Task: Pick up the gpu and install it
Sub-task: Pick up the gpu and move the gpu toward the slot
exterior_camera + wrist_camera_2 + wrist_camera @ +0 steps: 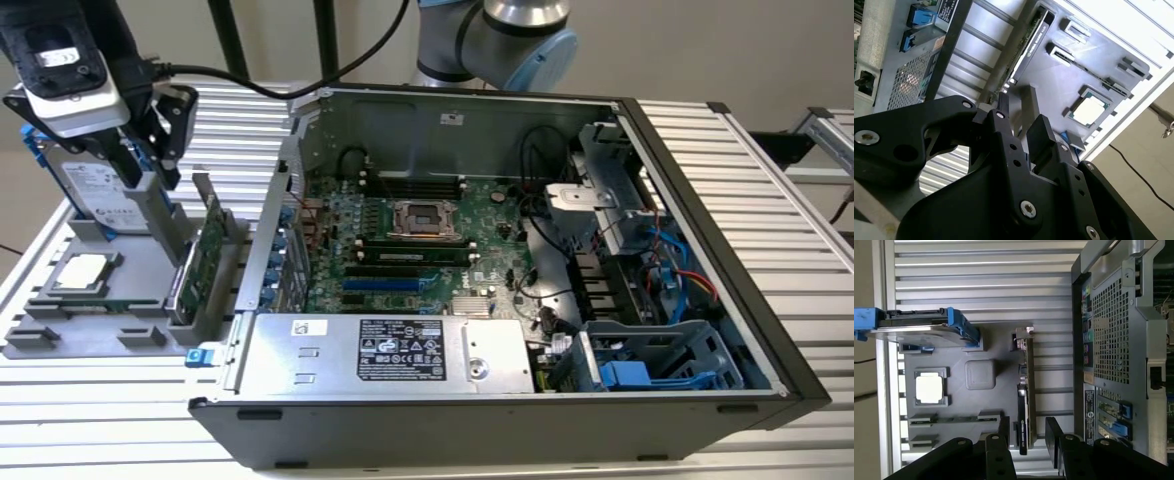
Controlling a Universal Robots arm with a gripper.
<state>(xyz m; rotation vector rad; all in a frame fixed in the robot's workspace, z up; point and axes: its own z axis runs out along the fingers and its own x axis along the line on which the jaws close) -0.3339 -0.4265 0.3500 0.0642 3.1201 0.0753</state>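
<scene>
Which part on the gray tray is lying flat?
The small square silver chip. The gpu and the blue-trimmed hard drive both stand on edge.

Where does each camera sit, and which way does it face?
Exterior view: off the arm, above the computer case, looking down into it; arm behind, hand at the exterior view's left.
First wrist view: on the wrist, facing down past the open hand onto the gpu in its tray.
Second wrist view: same wrist, slanting past the hand.
Both share hand, gpu, tray.
</scene>
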